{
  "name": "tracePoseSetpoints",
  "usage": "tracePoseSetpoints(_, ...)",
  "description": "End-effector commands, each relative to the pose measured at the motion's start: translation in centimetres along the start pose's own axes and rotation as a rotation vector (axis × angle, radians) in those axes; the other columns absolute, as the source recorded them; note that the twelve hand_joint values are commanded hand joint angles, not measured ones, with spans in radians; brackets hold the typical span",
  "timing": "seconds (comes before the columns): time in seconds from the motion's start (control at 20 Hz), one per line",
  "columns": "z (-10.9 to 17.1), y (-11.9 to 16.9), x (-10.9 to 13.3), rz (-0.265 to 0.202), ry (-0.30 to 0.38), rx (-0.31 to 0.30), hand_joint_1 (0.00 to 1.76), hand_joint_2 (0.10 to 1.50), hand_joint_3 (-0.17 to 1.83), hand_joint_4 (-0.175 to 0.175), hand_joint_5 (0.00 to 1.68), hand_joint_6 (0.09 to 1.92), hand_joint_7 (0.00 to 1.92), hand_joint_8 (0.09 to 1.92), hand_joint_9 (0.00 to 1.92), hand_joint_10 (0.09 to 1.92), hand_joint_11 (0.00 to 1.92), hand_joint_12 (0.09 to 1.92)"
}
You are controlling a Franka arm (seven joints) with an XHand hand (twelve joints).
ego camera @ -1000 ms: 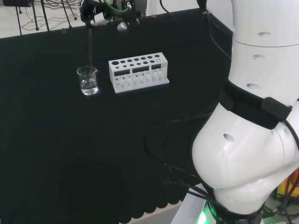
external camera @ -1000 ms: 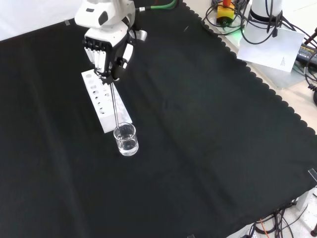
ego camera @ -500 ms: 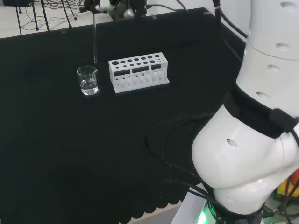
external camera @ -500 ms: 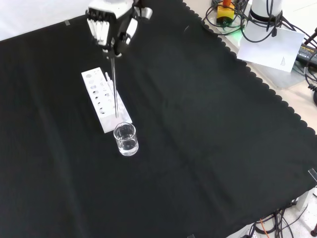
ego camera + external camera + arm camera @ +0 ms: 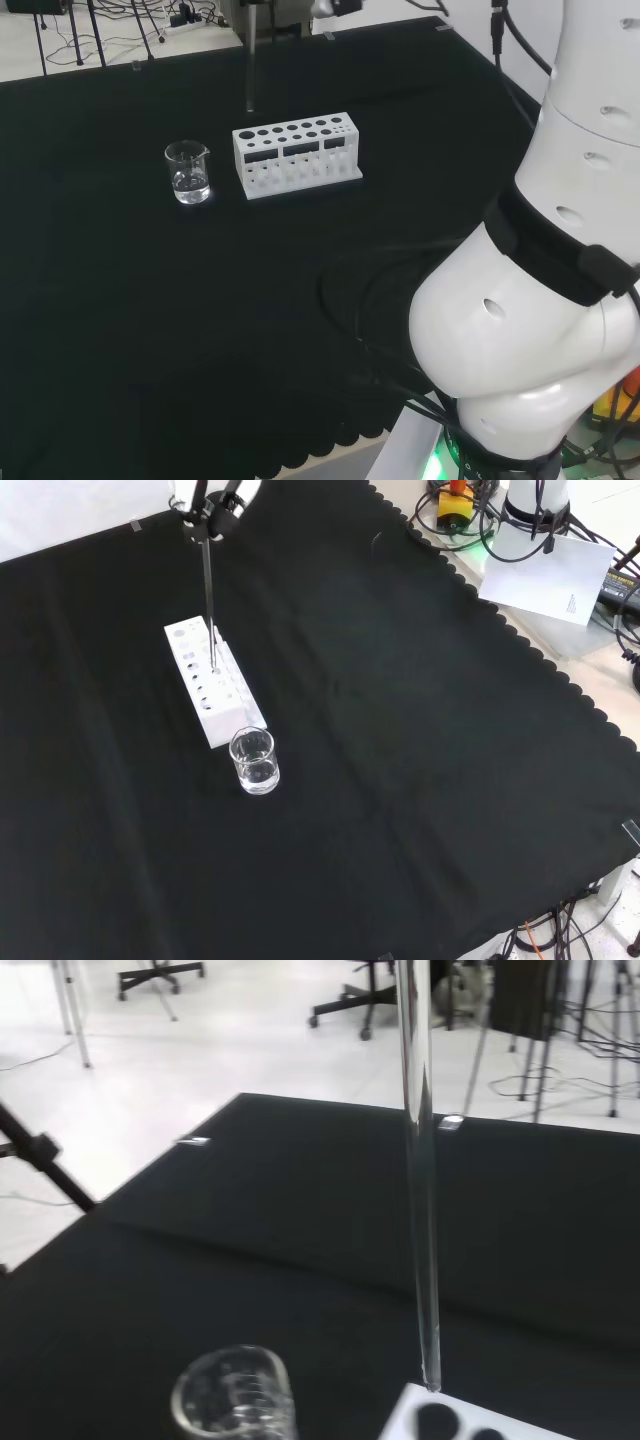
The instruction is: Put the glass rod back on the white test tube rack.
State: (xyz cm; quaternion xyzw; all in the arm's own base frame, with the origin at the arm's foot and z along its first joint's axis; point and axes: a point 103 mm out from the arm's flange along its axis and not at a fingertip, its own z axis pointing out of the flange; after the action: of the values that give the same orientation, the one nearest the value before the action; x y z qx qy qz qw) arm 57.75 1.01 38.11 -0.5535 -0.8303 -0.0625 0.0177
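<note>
At the front view's top left, glass rod [image 5: 208,600] pinched at its upper end by the curled fingers of the hand [image 5: 215,498], rod hung upright below them, lower tip just above the white test tube rack [image 5: 205,693], beaker [image 5: 254,761] set beside the rack's near end.

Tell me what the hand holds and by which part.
The hand holds the glass rod by its top end; the rod hangs upright above the rack.

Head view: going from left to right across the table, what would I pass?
Glass beaker → glass rod hanging above the cloth → white test tube rack → the robot's big white arm.
</note>
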Motion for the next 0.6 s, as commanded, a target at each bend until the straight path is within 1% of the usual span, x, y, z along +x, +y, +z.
tracePoseSetpoints(0.05,-0.3,-1.4,-3.0,0.058,-0.005,-0.001,1.29,1.07,0.00,-0.175,1.05,0.60,1.14,1.04,1.57,0.81,1.63,0.47)
tracePoseSetpoints(0.3,0.0,-1.5,-4.7,0.093,-0.004,0.000,1.29,1.07,0.00,-0.175,1.05,0.60,1.14,1.04,1.57,0.81,1.63,0.47)
tracePoseSetpoints(0.4,0.5,-1.4,-5.2,0.112,0.023,-0.007,1.29,1.07,0.00,-0.175,1.05,0.60,1.14,1.04,1.57,0.81,1.63,0.47)
tracePoseSetpoints(0.5,0.9,-1.2,-5.5,0.116,0.027,-0.009,1.29,1.07,0.00,-0.175,1.05,0.60,1.14,1.04,1.57,0.81,1.63,0.47)
tracePoseSetpoints(0.6,1.4,-0.8,-5.6,0.110,0.022,-0.005,1.29,1.07,0.00,-0.175,1.05,0.60,1.14,1.04,1.57,0.81,1.63,0.47)
